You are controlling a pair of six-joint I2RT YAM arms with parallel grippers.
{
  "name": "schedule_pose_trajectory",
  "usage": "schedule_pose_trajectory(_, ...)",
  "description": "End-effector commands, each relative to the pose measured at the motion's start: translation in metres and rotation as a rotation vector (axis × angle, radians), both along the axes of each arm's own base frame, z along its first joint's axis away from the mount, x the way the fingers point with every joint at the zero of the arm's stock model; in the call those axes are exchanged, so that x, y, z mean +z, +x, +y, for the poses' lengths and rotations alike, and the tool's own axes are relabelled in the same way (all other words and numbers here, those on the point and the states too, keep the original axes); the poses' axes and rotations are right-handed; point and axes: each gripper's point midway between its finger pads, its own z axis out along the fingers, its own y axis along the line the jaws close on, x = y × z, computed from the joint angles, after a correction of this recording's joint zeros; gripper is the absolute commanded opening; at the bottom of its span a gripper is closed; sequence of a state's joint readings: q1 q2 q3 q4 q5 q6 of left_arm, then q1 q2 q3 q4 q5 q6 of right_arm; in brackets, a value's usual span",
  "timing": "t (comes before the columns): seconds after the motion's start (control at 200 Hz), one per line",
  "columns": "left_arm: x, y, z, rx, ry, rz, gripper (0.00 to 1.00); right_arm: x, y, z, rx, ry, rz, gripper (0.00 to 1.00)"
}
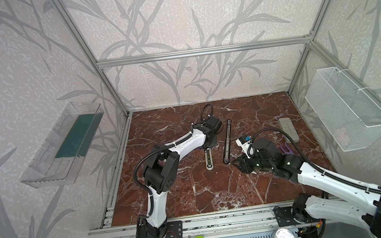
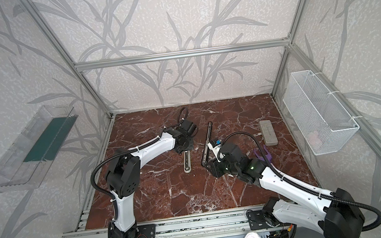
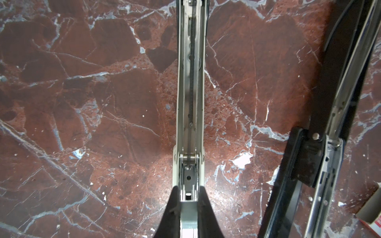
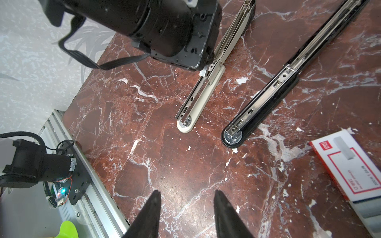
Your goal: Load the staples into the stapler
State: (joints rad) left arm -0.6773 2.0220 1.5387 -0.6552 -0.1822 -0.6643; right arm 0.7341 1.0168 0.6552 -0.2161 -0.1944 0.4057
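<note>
Red-brown marble tabletop [image 1: 193, 193] with two staplers lying folded open, side by side but apart. The left gripper [image 3: 188, 193] holds a strip of staples just above the cream stapler [image 3: 190, 82] near its hinge, and the stapler's metal staple channel faces up. The black stapler [image 4: 268, 99] lies just beside it. The right gripper [image 4: 186, 192] hangs over bare marble, its jaws spread with nothing between them. The rest of the staples [image 4: 350, 175], a white box with red print, lie flat on the table near the black stapler's round end, on the side away from the cream one.
</note>
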Motion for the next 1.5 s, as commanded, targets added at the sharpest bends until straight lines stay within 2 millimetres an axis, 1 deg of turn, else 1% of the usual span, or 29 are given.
schedule_pose_trajectory(0.0,-0.001,0.004,-0.002,0.003,0.024,-0.011,0.12,0.006,-0.002,-0.003,0.001,-0.01,-0.022,0.44)
schedule_pose_trajectory(0.3,-0.004,0.004,0.001,0.005,0.054,-0.02,0.12,0.013,-0.002,-0.005,-0.009,0.004,-0.045,0.44)
schedule_pose_trajectory(0.53,0.003,0.005,0.003,0.004,0.057,-0.036,0.12,0.011,-0.002,-0.005,-0.01,0.009,-0.036,0.44)
schedule_pose_trajectory(0.815,-0.007,0.001,0.006,0.005,0.07,-0.022,0.11,0.012,-0.002,-0.003,-0.007,0.017,-0.033,0.43)
schedule_pose_trajectory(0.94,-0.004,0.002,0.006,0.003,0.064,-0.028,0.11,0.011,-0.002,-0.003,-0.007,0.017,-0.031,0.43)
schedule_pose_trajectory(1.115,0.007,0.004,0.005,-0.002,0.054,-0.049,0.11,0.01,-0.002,-0.001,-0.005,0.019,-0.029,0.43)
schedule_pose_trajectory(1.185,0.008,0.004,0.005,-0.004,0.057,-0.051,0.12,0.011,-0.002,0.0,-0.003,0.023,-0.029,0.43)
schedule_pose_trajectory(1.39,0.0,0.002,0.007,-0.003,0.068,-0.031,0.11,0.011,-0.002,-0.001,-0.004,0.022,-0.03,0.43)
schedule_pose_trajectory(1.5,0.001,0.002,0.008,-0.002,0.065,-0.035,0.11,0.011,-0.003,-0.001,-0.003,0.022,-0.028,0.43)
